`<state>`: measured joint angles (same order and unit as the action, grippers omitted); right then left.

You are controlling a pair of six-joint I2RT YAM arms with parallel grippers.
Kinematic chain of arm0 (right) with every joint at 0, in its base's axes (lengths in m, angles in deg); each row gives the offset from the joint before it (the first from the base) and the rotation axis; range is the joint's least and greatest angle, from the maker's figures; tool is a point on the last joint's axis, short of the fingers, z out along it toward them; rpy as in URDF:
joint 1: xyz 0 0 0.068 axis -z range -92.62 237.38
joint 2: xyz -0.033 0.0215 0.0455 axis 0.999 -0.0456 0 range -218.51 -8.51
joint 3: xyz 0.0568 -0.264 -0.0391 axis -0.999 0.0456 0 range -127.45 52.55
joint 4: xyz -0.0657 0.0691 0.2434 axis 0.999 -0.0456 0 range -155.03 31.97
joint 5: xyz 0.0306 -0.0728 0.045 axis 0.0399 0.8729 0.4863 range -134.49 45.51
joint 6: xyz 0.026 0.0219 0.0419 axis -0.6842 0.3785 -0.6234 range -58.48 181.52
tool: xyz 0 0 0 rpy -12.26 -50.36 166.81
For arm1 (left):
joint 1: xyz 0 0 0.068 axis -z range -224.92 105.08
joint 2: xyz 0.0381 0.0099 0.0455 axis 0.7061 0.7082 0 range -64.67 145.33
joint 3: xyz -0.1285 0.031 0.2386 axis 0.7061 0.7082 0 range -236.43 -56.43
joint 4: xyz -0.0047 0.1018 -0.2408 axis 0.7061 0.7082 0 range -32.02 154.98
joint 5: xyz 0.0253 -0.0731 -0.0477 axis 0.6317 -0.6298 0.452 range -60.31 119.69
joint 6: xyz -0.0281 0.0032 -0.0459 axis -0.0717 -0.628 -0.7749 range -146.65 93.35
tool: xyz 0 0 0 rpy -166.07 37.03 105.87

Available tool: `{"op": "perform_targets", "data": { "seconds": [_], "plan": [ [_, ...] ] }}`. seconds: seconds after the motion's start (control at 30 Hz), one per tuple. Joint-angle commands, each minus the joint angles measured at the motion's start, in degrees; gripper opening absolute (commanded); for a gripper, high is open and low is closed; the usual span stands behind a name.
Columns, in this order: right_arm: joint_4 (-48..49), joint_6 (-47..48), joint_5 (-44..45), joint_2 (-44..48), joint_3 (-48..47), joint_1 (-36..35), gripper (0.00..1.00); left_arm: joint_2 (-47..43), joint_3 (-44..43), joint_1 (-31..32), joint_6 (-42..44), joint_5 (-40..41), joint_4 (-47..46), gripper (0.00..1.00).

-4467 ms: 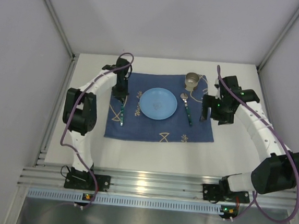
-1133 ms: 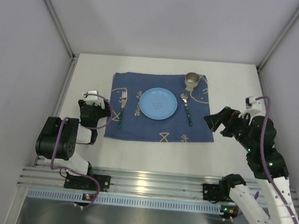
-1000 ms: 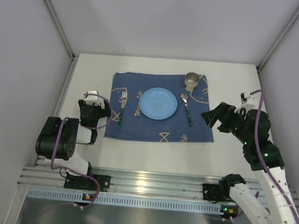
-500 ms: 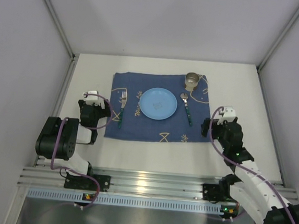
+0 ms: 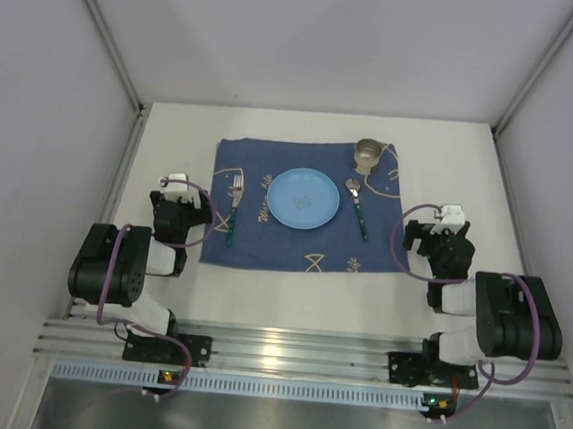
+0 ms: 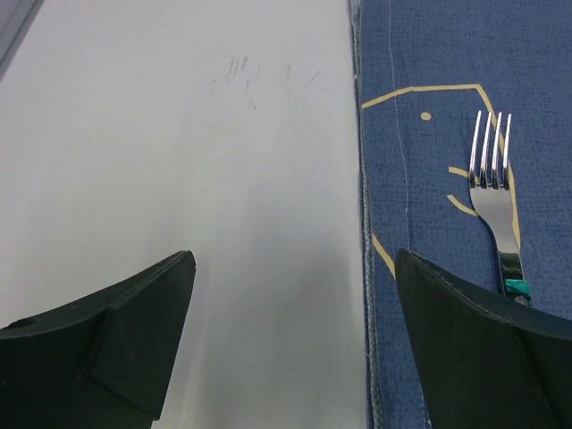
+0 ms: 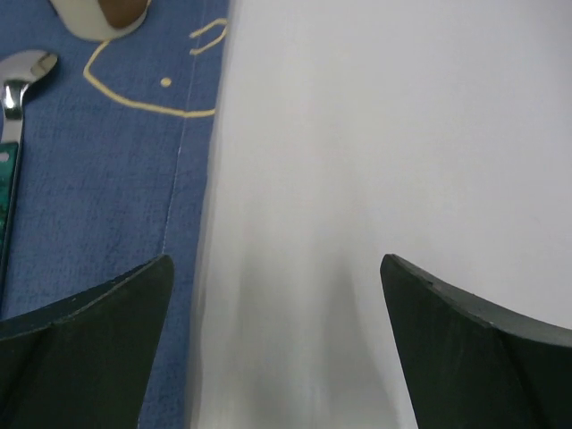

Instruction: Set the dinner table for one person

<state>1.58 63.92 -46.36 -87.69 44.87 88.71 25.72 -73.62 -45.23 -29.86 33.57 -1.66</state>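
The dinner table [image 5: 289, 295] is a plain white top carrying a dark blue mat [image 5: 264, 243]. On the mat lie a light blue plate [image 5: 305, 197], a fork [image 5: 234, 210] to its left, a spoon [image 5: 357, 206] to its right and a small cup [image 5: 369, 154] at the far right corner. My left gripper [image 5: 180, 197] rests low beside the mat's left edge, open and empty [image 6: 295, 259]; the fork [image 6: 496, 179] lies just right of it. Beside the mat's right edge, my right gripper [image 5: 438, 230] is open and empty [image 7: 276, 261], with the spoon [image 7: 13, 89] to its left.
Both arms are folded back close to their bases on the aluminium rail [image 5: 294, 356]. Grey walls enclose the table on the left, far and right sides. The cup's base [image 7: 98, 13] shows at the top of the right wrist view.
The right arm has pulled back from its raised, stretched pose and folded down near its base, gripper still open. The left arm, earlier over the fork, has stayed folded for the last second.
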Motion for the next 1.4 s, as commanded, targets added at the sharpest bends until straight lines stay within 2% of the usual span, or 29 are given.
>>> {"op": "perform_targets", "data": {
  "seconds": [0.0,0.07,0.13,1.37],
  "plan": [
    [5.99,2.95,-7.37,-2.67,-5.92,0.18,1.0,-0.12,-0.65,0.14,0.3,-0.1,-4.09,0.99],
    [12.6,0.78,-4.13,-4.49,-4.63,-0.44,1.0,-0.12,-0.65,0.14,0.21,-0.19,-4.08,0.99],
    [8.5,1.38,-3.84,-3.53,-5.5,-0.53,1.0,-0.04,-0.65,0.05,0.21,-0.19,-4.0,0.99],
    [6.92,-1.08,1.34,-4.06,-7.08,-0.36,1.0,-0.12,-0.65,0.05,0.21,-0.1,-4.08,0.98]
  ]
}}
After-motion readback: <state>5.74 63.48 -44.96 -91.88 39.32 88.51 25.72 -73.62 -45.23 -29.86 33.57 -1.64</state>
